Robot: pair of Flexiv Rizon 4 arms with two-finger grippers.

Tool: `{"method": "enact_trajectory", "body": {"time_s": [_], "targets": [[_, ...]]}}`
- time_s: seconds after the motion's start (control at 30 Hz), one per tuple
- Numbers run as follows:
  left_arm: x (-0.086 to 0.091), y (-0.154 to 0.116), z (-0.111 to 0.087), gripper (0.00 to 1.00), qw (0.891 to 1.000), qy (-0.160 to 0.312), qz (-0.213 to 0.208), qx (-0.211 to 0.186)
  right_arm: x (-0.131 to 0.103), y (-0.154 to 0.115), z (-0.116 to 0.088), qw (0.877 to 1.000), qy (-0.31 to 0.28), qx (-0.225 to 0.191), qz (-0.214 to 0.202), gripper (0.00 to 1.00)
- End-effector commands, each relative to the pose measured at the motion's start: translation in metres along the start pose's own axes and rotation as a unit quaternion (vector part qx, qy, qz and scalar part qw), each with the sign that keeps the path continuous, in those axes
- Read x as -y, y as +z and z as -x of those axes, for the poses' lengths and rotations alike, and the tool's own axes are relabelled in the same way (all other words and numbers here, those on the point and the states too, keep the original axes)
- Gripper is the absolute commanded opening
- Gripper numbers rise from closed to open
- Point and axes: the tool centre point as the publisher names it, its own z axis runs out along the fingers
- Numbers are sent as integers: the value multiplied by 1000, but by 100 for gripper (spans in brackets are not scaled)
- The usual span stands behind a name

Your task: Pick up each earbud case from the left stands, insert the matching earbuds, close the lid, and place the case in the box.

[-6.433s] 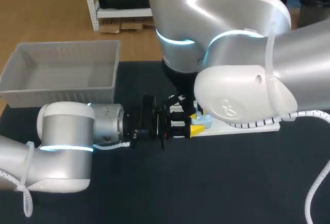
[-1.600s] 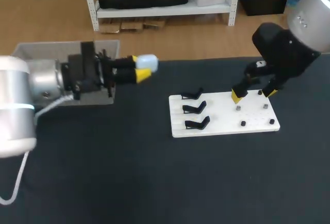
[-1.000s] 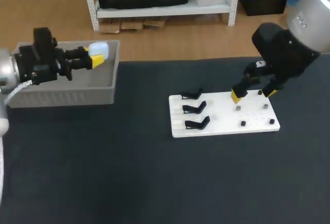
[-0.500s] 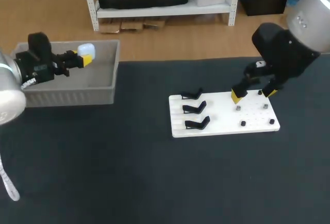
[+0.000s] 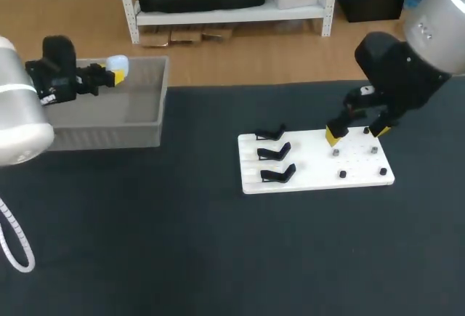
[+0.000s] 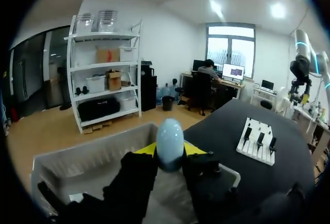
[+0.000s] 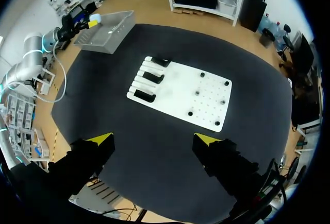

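Carried across since the earlier frames, from the white board [image 5: 312,165] over the dark worktop [image 5: 182,243] to the grey bin [image 5: 145,123]: one pale blue earbud case [image 5: 117,64]; now held above the rear part of the bin, clear of its walls; pinched by the left jaws, yellow tips pressed on two opposite sides, rounded end protruding ahead of them; seen likewise in the left wrist view, case [image 6: 169,141] upright between the tips, bin wall [image 6: 77,157] below.

Brought in from the left edge: left arm [image 5: 18,112]; count of cases in view: one; count of bins: one.

Unchanged over the last three earlier frames: right arm [image 5: 407,69]; right jaws spread wide, holding nothing, poised above the rear right part of the board.

Fixed on the left side of the board: three black stands [image 5: 276,151], set in a row front to back, all three bare; on the right side, counted in the right wrist view: six small dark pegs [image 7: 196,93], in three pairs.
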Motion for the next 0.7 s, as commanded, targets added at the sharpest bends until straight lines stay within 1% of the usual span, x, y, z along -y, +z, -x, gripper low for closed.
{"method": "enact_trajectory", "body": {"time_s": [0.03, 0.07, 0.1, 0.13, 0.17, 0.2, 0.33, 0.53, 0.7], "targets": [[-7, 5, -3, 62, 1000, -6, -12, -24, 0, -1, -1, 1000, -1, 1, 1, 100], [-7, 4, -4, 76, 1000, -7, -11, -25, 0, -1, -1, 1000, -1, 1, 1, 100], [-7, 4, -6, 73, 1000, -8, -11, -25, 0, -1, -1, 1000, -1, 1, 1, 100], [-6, 2, -7, 82, 1000, -9, -9, -25, 0, -1, -1, 1000, -1, 1, 1, 100], [-6, 1, -8, 87, 1000, -10, -6, -24, 0, -1, -1, 1000, -1, 1, 1, 100], [-6, -1, -9, 100, 1000, -11, -4, -24, 0, -1, -1, 1000, -1, 1, 1, 100], [-2, -8, -11, 100, 1000, -8, 2, -17, 0, -1, -1, 1000, -1, 1, 1, 100], [17, -20, 4, 100, 1000, 20, -21, 5, 0, -1, -1, 1000, -1, 1, 1, 100], [17, -20, 4, 100, 1000, 20, -21, 5, 0, -1, -1, 1000, -1, 1, 1, 100]]}}
